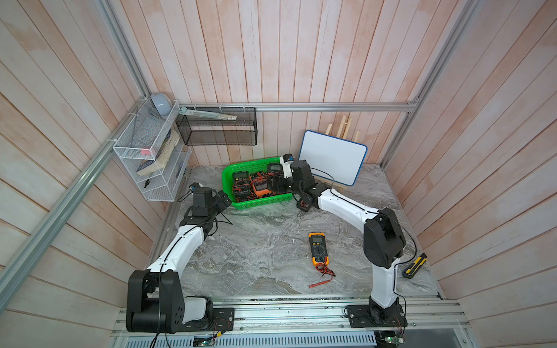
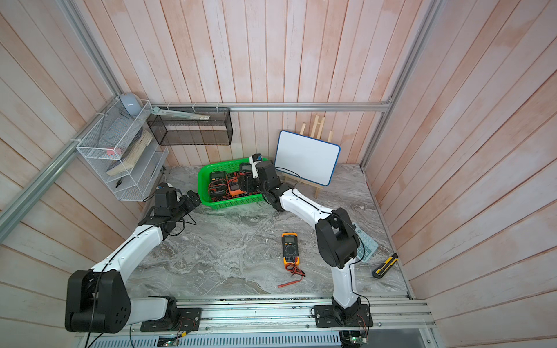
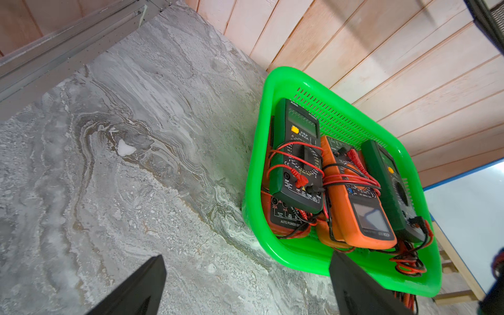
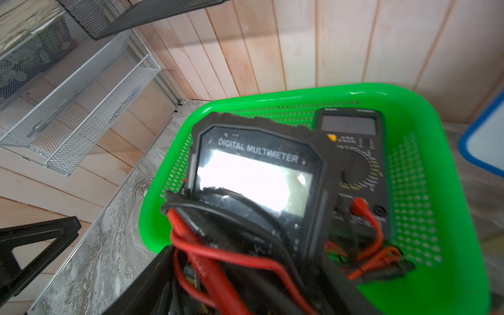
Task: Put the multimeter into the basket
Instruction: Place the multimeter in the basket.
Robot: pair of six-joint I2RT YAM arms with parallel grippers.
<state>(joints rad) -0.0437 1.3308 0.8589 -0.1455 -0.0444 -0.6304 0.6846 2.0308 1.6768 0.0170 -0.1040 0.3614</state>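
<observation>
Clamped in the right tool [image 4: 245, 275], jaws still wide apart on the lower body: a black hard-plastic digital multimeter [image 4: 253, 177] with a glaring pale screen, tilted, hanging directly ahead of the tool above the bright green perforated plastic basket [image 4: 313, 92]. Judged rigid and fairly weighty for its size, with smooth side walls likely to slip under a light pinch, so best taken across the narrow width of the case, never on the screen or dial. Wrapped round the body and bunched close in at the tool: red and black test leads [image 4: 207, 253], soft and prone to snagging on the rim or on neighbours. Already lying beneath and beyond the tool, inside the basket: a dark green-cased multimeter [image 3: 297, 152] and an orange rubber-sleeved multimeter [image 3: 360, 207], cables tangled between them, making an uneven bed; better lowered gently than dropped. Well behind the right tool, flat on the grey marble-patterned bench [image 1: 256, 250]: a yellow-and-black multimeter [image 1: 318, 247], leads sprawled loose beside it, not yet in. Spread wide and empty: the left tool [image 3: 246, 261], just beside the basket's corner, contact impossible to tell.
</observation>
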